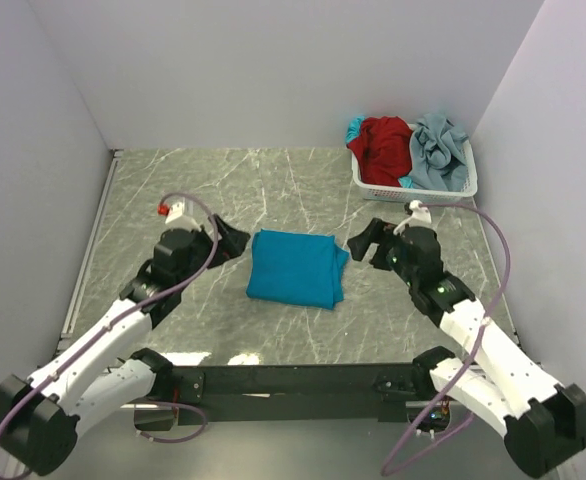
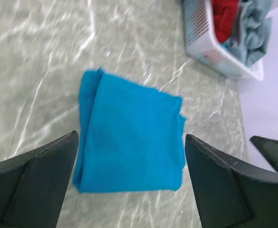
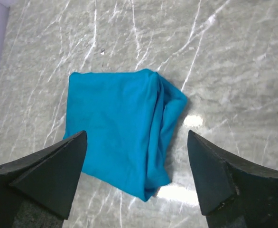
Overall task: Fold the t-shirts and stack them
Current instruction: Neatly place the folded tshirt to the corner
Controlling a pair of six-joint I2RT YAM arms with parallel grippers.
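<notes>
A teal-blue t-shirt [image 1: 295, 266] lies folded into a rough rectangle on the marble table, midway between my two arms. My left gripper [image 1: 235, 240] hovers just off its left edge, open and holding nothing. In the left wrist view the teal shirt [image 2: 129, 133] lies flat beyond the spread left gripper [image 2: 132, 137]. My right gripper [image 1: 361, 240] is open just off the shirt's right edge. In the right wrist view the teal shirt [image 3: 120, 133], with its thicker folded edge on the right, lies beyond the wide right gripper [image 3: 136, 135]. A red t-shirt [image 1: 385, 145] and a pale grey-blue t-shirt [image 1: 441, 150] lie bunched in the basket.
The white lattice basket [image 1: 413, 186] stands at the back right against the wall; it also shows in the left wrist view as the basket [image 2: 210, 54]. Pale walls close the table on the left, back and right. A dark rail [image 1: 293, 380] runs along the near edge.
</notes>
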